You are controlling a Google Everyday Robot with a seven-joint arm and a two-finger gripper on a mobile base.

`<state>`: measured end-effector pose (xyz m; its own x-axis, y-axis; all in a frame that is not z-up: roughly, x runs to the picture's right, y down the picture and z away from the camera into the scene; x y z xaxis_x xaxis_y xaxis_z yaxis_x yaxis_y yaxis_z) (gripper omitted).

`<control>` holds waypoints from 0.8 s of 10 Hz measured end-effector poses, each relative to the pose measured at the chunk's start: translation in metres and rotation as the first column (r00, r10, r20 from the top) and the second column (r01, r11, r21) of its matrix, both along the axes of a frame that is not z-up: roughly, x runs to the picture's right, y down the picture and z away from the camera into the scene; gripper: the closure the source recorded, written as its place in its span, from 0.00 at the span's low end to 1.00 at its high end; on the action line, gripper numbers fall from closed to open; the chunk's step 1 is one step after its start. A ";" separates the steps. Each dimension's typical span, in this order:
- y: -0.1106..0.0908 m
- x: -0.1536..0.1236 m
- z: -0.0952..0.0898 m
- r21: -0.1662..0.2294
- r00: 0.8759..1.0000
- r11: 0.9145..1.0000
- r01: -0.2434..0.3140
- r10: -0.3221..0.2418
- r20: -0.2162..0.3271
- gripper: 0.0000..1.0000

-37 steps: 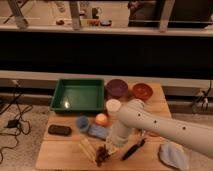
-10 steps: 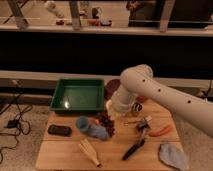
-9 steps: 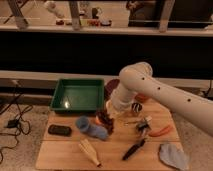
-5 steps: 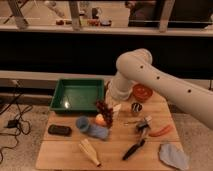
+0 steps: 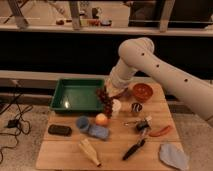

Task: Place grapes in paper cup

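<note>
Gripper (image 5: 111, 91) at frame centre, just right of the green tray's (image 5: 56, 95) right rim, on the end of the white arm (image 5: 150, 60) coming in from the right edge and bending at the upper centre. Clamped on the top of the grapes (image 5: 105, 100) - the bunch hangs straight down from it, off the table; finger gap itself not resolvable.

Grapes: dark reddish-purple cluster, overlapping the tray's right rim, lower end level with the paper cup (image 5: 116, 106) and touching or just left of its rim - cannot tell which. Not inside the cup.

Paper cup upright on the wooden table (image 5: 60, 150), just right of the bunch, below the gripper.

Rest of the table:
- red bowl (image 5: 143, 92) right of the gripper
- metal cup (image 5: 136, 107) right of the paper cup, apart from it
- orange fruit (image 5: 101, 119) below the grapes, 1 small blue cup (image 5: 82, 122) to its left, blue cloth (image 5: 100, 132) under both
- black block (image 5: 60, 130) at left
- black-handled tool (image 5: 134, 149) lower centre
- grey-blue cloth (image 5: 172, 155) lower right
</note>
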<state>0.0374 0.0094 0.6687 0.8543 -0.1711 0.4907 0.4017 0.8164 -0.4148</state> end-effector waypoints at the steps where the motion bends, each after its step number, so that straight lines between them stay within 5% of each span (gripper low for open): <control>1: -0.006 0.006 0.004 0.000 1.000 1.000 -0.014 0.014 -0.005 1.00; 8: -0.046 -0.003 0.006 0.020 1.000 1.000 -0.006 0.006 -0.017 1.00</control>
